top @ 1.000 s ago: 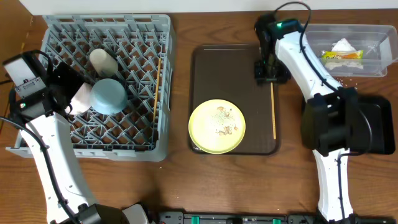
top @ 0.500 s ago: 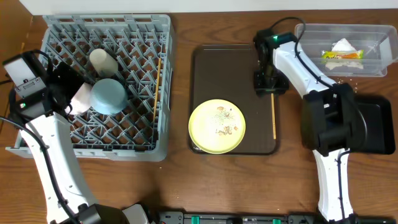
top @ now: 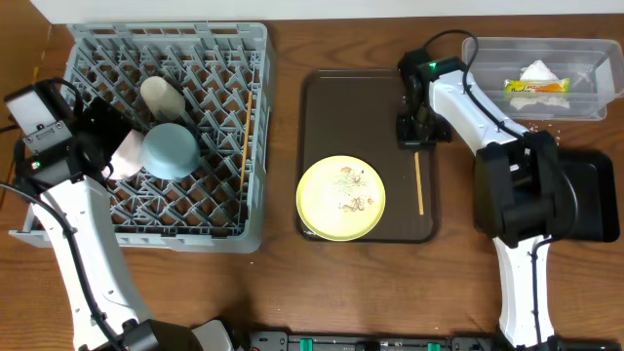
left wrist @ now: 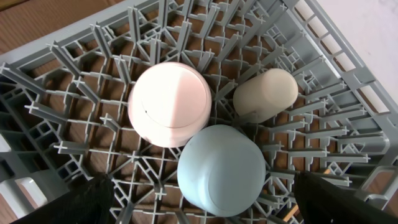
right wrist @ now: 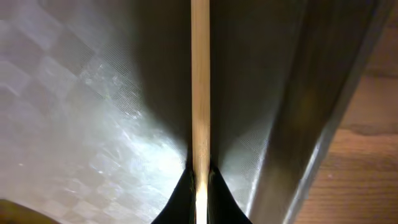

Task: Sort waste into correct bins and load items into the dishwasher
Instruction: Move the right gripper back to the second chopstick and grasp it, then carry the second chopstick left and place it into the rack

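Most of the job looks done. The cup (top: 161, 95), blue bowl (top: 171, 150), white bowl (left wrist: 169, 104) and one chopstick (top: 246, 136) sit in the rack (top: 224, 58) at 9 o'clock on the table (top: 292, 292). The napkin (top: 539, 70) and wrapper (top: 534, 86) lie in the tub (top: 604, 58) at 1 o'clock.

What remains is on the brown tray (top: 331, 107) at centre: the second chopstick (top: 419, 183), the plate (top: 340, 198) and its crumbs (top: 349, 195), which probably belong in the black tray (top: 595, 195) at 3 o'clock.

The right pincer (right wrist: 199, 186) is pinched shut on the second chopstick's 12 o'clock end, near the tray's 3 o'clock edge. I cannot tell whether it is lifted. The left pincer (left wrist: 199, 186) hangs wide open over the rack, holding nothing.
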Available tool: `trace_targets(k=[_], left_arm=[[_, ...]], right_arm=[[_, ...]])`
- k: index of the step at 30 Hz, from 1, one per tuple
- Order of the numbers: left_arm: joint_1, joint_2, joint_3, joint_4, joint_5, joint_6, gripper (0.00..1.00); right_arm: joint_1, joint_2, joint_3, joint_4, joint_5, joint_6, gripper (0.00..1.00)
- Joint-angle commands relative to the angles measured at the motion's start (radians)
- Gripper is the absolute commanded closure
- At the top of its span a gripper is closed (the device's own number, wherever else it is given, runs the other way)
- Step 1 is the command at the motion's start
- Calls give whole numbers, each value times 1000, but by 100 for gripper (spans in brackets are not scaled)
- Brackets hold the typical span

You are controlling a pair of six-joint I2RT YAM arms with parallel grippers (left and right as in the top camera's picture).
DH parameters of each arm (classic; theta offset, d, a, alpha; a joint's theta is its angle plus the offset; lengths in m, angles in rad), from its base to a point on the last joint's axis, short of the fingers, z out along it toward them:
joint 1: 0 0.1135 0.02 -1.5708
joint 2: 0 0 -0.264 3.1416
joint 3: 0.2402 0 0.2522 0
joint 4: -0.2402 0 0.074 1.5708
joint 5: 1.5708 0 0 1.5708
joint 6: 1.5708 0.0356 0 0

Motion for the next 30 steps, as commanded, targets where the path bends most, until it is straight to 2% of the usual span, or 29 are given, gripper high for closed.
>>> trace_targets(k=[1, 7, 9, 10, 13, 17, 25, 30], left_arm=[[2, 6, 5, 0, -8, 6, 7], [2, 6, 5, 0, -8, 6, 6], [2, 6, 5, 0, -8, 6, 7], [2, 6, 5, 0, -8, 6, 7], [2, 6, 5, 0, -8, 6, 6], [2, 6, 5, 0, -8, 6, 7], [2, 6, 5, 0, -8, 6, 7], [2, 6, 5, 0, -8, 6, 7]], right_arm=[[-2, -1, 87, 5, -75, 21, 99], [-1, -3, 383, 35, -228, 32, 99], [5, -3, 460, 85, -253, 103, 99], [17, -3, 501, 161, -265, 184, 99], [49, -3, 509, 311, -281, 279, 99], [105, 5, 493, 441, -353, 294, 99], [269, 15, 477, 591, -367, 297, 99], [341, 20, 476, 630, -288, 298, 99]])
